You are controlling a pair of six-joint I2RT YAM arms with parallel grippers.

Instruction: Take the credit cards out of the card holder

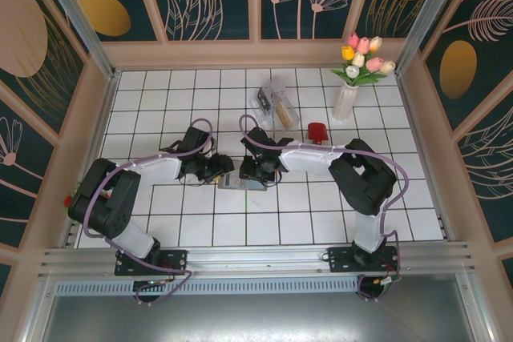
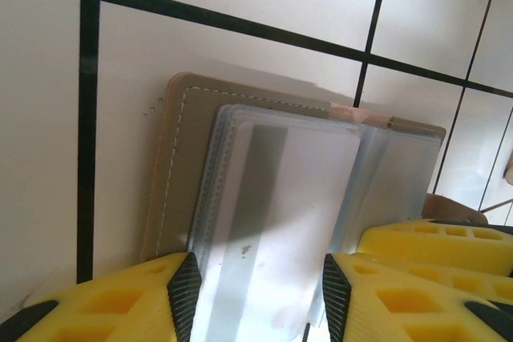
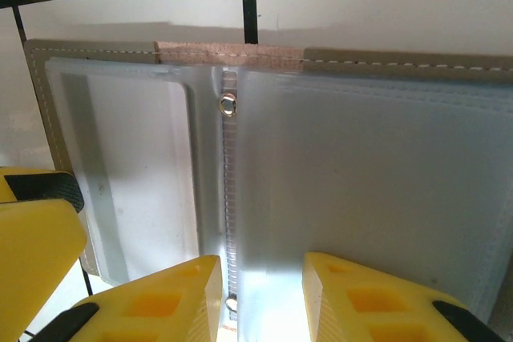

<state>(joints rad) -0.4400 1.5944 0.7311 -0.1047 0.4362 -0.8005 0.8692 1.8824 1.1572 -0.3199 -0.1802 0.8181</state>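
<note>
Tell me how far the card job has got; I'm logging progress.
Done: the card holder lies open, clear sleeves up. In hand: the left fingers straddle a sleeve with a pale card inside, grip unclear; the right fingers sit over the spine. Left: that card is not out yet, so the pulling remains.

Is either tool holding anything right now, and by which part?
It cannot be told. The left tool straddles a clear sleeve of the open card holder, and the right tool straddles its centre seam, but whether either grips is unclear.
</note>
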